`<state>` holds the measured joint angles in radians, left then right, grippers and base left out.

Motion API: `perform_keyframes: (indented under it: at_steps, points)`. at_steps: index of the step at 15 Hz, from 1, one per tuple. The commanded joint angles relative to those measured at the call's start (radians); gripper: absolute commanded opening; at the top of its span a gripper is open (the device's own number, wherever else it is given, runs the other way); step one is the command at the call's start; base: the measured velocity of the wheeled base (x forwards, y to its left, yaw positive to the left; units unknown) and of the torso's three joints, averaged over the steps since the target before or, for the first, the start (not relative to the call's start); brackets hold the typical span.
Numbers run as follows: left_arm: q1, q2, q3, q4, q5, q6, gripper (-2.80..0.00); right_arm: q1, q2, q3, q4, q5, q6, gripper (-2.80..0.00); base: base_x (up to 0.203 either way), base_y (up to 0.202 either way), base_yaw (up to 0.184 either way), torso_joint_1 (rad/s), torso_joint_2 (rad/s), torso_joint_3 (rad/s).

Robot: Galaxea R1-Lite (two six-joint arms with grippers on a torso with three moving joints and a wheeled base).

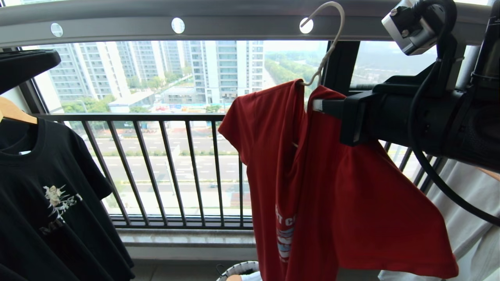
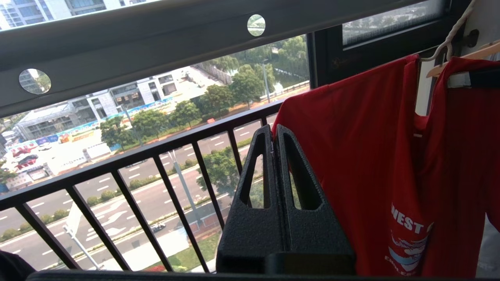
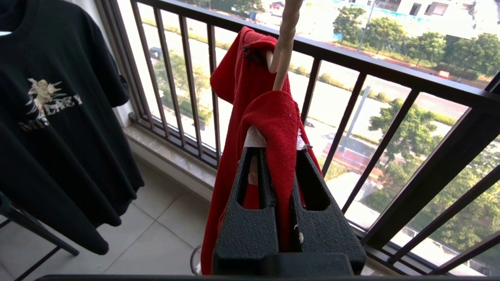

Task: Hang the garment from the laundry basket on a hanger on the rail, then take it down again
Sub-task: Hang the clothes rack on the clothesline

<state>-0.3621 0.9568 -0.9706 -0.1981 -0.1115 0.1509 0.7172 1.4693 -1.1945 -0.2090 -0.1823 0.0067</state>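
A black barred railing [image 1: 168,171] runs across a wide window, with daylight coming through. Beyond it stand tall pale towers [image 1: 218,66], trees and a broad road far below. Under the railing lies a stone sill [image 1: 183,238], then a pale tiled floor [image 3: 156,238].

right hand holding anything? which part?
Right hand is shut on the red T-shirt at its shoulder, over the wire hanger's arm. Left hand holds nothing.

The right arm [image 1: 429,113] is bulky matte black, with a thick black cable looping off it toward five o'clock and a small white-and-black camera box [image 1: 410,27] screwed on at its twelve o'clock. Both the left gripper [image 2: 275,136] and right gripper [image 3: 279,156] have black, grainy-textured wedge fingers with triangular cut-outs.
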Motion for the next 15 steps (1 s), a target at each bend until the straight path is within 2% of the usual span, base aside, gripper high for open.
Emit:
perform_keyframes:
  at_steps: [1,5,15]
  points:
    - [0.0,-0.001,0.001,-0.001,0.0,0.001,-2.8,0.001,0.041,-0.035,-0.007,-0.009,-0.005,-2.8,0.0,0.0,0.0,0.0,0.0,0.0]
    - [0.002,-0.012,0.0,-0.001,0.001,-0.001,-2.8,-0.008,0.078,-0.071,-0.009,-0.052,-0.007,-2.8,0.0,0.0,0.0,0.0,0.0,0.0]
    - [0.002,-0.027,-0.002,-0.001,0.002,-0.001,-2.8,-0.041,0.092,-0.083,-0.006,-0.077,-0.016,-2.8,0.0,0.0,0.0,0.0,0.0,0.0]
